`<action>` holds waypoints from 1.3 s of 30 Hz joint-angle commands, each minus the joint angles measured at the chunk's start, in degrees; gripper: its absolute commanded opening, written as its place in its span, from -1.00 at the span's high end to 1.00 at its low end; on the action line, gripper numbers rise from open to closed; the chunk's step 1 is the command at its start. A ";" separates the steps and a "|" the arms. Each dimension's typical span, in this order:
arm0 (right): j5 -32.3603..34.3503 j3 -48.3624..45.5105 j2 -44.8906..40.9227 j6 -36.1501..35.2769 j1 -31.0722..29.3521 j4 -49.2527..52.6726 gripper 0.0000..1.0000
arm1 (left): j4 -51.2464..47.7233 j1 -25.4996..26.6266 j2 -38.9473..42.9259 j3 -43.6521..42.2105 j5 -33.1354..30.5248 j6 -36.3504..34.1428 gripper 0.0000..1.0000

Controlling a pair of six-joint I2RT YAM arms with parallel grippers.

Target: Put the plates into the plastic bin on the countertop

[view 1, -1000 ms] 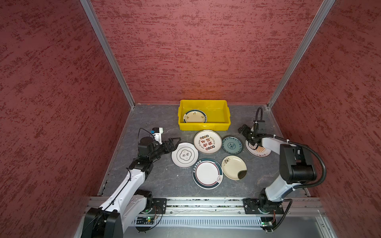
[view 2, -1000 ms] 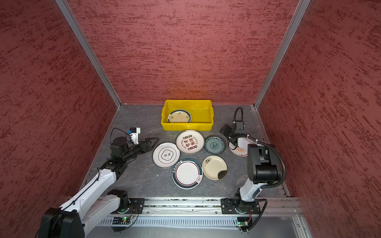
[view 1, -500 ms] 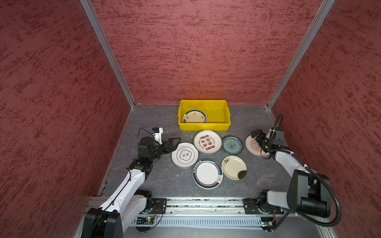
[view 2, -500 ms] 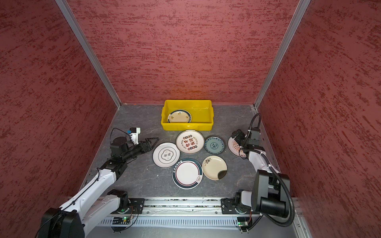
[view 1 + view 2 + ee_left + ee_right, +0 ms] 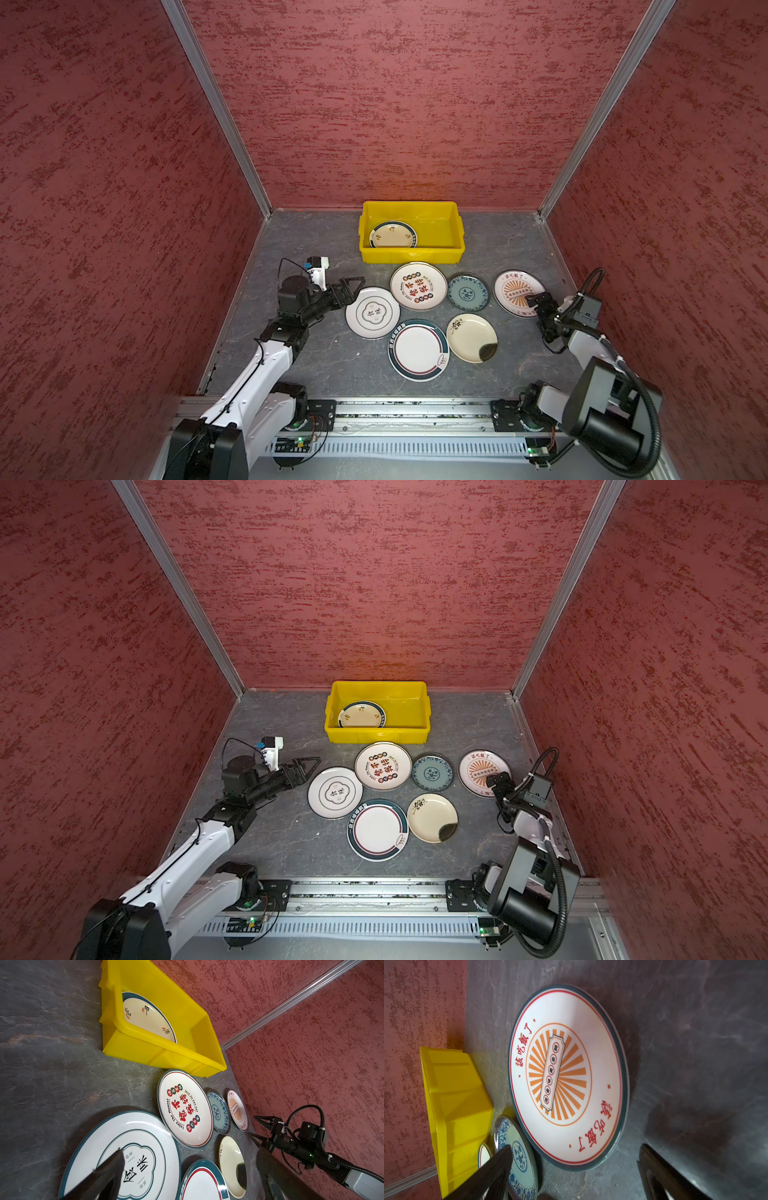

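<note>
Gaping wide in the left wrist view, the right gripper empty, hangs beside the sunburst plate; the top views leave its jaws unclear. The left gripper, equally wide and empty, points at the clover plate. The right wrist view shows only the outside of the plastic bin. The other views show a teal-rimmed plate lying inside it. Six plates lie on the countertop.

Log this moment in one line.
bin: one plate inside | countertop: six plates | left gripper: open, empty, near clover plate | right gripper: open, empty, at sunburst plate
</note>
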State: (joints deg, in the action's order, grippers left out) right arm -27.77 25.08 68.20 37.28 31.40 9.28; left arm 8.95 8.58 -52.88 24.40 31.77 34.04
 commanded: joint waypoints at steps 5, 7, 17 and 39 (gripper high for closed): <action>-5.91 -1.70 4.79 1.50 1.05 -6.45 -0.72 | 4.30 -0.36 0.30 -0.91 2.01 -0.12 -0.99; -5.93 -1.82 5.71 1.74 1.03 -7.61 -0.66 | 4.86 -0.38 0.24 -1.02 2.33 -0.03 -0.99; -5.25 -2.40 8.86 3.95 1.12 -12.77 -0.41 | 5.35 -0.37 -0.02 -1.23 2.37 -0.12 -0.99; -2.12 -5.65 14.76 7.32 1.12 -23.67 0.63 | 5.10 -0.36 -0.35 -1.37 1.11 -0.55 -0.99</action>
State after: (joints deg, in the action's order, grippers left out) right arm -32.42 20.49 82.21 44.23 32.36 -13.26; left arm 13.06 8.51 -54.00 23.55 33.32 34.04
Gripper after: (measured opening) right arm 0.191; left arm 0.994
